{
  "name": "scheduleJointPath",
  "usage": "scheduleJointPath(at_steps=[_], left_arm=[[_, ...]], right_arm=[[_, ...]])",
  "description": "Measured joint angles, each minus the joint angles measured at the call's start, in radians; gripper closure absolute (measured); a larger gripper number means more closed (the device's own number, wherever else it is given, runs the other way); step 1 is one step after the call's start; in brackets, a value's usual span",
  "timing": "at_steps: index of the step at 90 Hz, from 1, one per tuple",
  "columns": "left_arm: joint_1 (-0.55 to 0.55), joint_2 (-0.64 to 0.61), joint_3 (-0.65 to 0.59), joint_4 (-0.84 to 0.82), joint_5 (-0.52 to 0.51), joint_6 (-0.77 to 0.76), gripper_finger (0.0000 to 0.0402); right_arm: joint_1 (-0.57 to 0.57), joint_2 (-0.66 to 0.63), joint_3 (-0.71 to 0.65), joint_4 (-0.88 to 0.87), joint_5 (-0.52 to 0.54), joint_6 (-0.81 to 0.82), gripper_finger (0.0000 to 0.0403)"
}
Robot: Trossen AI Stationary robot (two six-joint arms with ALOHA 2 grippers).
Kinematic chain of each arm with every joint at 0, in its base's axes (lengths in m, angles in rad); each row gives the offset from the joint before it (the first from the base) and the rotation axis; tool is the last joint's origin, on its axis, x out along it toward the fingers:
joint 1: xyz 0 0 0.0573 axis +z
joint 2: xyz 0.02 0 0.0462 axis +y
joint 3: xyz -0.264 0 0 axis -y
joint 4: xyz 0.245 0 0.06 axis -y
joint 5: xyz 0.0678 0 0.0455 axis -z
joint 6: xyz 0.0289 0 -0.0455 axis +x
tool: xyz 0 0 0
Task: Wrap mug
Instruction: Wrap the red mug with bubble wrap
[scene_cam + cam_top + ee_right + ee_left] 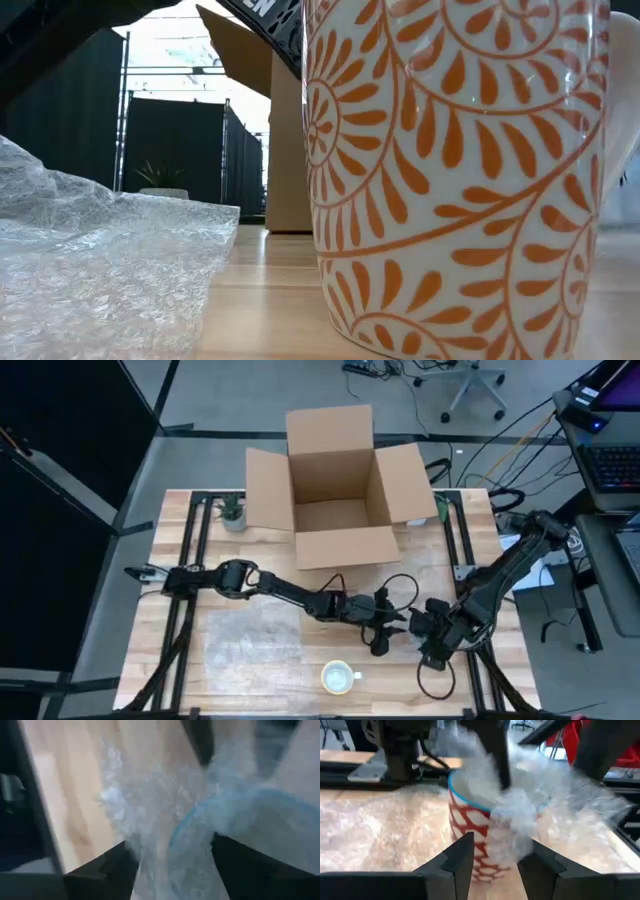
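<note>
Far left on the wooden table [180,650]: a small potted plant [232,510]. Nearer, also on the left: a flat sheet of bubble wrap [250,638], lying crumpled on the wood, touched by neither gripper.

From the left edge, reaching rightward across the middle of the table: the left arm, low over the surface.

Far centre: an open cardboard box [335,480], flaps spread, upright, well apart from both grippers.

At the near edge, about centre: an orange-swirl mug [338,677], standing upright on the wood just right of the flat sheet, alone, with no gripper on it.

Right of centre, beyond that mug: the left gripper [388,625], fingers spread apart, holding nothing, set low on either side of the foot of the red-lattice mug [470,820]. That mug standing upright on the table, blue-rimmed, hidden between the two grippers from above. Draped over its rim and bunched down its side: loose wrap [512,820], clear and bubbled.

Just beside, to the right: the right gripper [428,628], tilted down over the mug's mouth, also opened wide. One of its fingers [499,750] dipping inside the rim, the other outside, with the rim and a fold of the loose wrap between them. Cannot tell whether either finger presses on the wrap.

Farther right: the right arm, slanting back toward the table's far right corner.
</note>
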Motion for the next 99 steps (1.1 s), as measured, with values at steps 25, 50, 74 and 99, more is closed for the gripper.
scheduleJointPath(at_steps=[25,50,74,99], left_arm=[[0.001,0.000,0.000,0.013,0.000,0.000,0.0275],[0.001,-0.003,0.001,0.016,0.000,0.000,0.0275],[-0.001,-0.005,0.039,0.001,0.000,0.000,0.0275],[-0.002,-0.006,0.143,-0.079,0.000,0.000,0.0275]], right_arm=[[0.000,-0.021,0.150,-0.157,0.039,-0.021,0.0177],[0.012,-0.021,0.141,-0.236,0.124,0.039,0.0177],[0.051,-0.021,-0.090,-0.005,0.124,0.120,0.0177],[0.048,-0.025,-0.127,0.035,0.143,0.101,0.0177]])
